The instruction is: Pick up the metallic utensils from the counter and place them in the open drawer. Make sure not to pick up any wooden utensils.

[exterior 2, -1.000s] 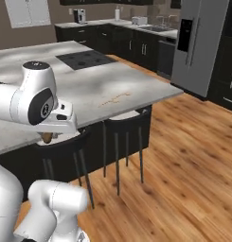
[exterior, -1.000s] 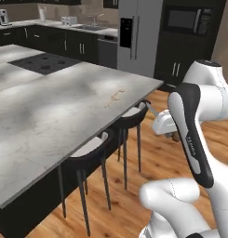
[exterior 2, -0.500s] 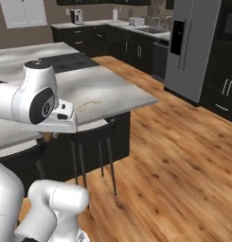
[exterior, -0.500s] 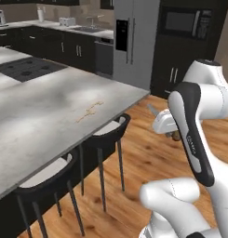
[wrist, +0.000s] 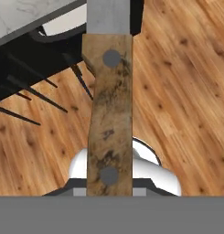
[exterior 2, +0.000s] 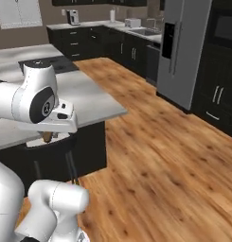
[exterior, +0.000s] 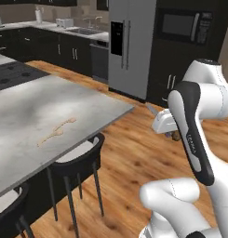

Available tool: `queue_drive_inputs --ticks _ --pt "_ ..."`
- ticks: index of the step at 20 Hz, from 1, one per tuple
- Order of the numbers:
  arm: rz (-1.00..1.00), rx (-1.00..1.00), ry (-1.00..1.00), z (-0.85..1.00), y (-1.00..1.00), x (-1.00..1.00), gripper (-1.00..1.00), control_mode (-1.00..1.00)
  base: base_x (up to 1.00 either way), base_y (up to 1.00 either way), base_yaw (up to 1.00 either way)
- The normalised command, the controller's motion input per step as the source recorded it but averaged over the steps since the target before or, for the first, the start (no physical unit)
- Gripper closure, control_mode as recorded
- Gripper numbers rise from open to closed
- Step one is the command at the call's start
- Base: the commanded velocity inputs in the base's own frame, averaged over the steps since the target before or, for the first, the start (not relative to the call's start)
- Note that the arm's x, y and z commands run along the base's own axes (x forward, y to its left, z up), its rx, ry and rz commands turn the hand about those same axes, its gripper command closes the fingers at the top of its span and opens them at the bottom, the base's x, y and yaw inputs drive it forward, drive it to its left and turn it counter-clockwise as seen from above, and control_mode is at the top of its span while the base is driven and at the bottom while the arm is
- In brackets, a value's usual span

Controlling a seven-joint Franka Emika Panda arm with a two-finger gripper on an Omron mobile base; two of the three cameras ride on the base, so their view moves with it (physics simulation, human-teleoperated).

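Brown-handled knife (wrist: 109,119) clamped in the claw (exterior: 173,135), above wood floor (exterior 2: 165,160), beside the counter (exterior: 36,125).

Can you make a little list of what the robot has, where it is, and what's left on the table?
holding: knife, brown handle with two rivets, grey blade
gripper: shut on the knife, out over the wood floor
counter: two pale wooden utensils lie near the edge
stools: tucked under the counter
drawer: can't see it here
done yet: no, knife not put away
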Motion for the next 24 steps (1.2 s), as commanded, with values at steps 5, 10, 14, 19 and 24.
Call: queue_drive_inputs --ticks 5,10,14,19,24 --pt "0.00 0.00 0.00 0.00 0.00 0.00 1.00 1.00 1.00 -1.00 0.23" --pt "0.00 0.00 0.00 0.00 0.00 0.00 1.00 1.00 1.00 -1.00 0.28" --pt "0.00 0.00 0.00 0.00 0.00 0.00 1.00 1.00 1.00 -1.00 0.30" --pt "0.00 0.00 0.00 0.00 0.00 0.00 1.00 1.00 1.00 -1.00 0.33" --pt "0.00 0.00 0.00 0.00 0.00 0.00 1.00 1.00 1.00 -1.00 0.34"
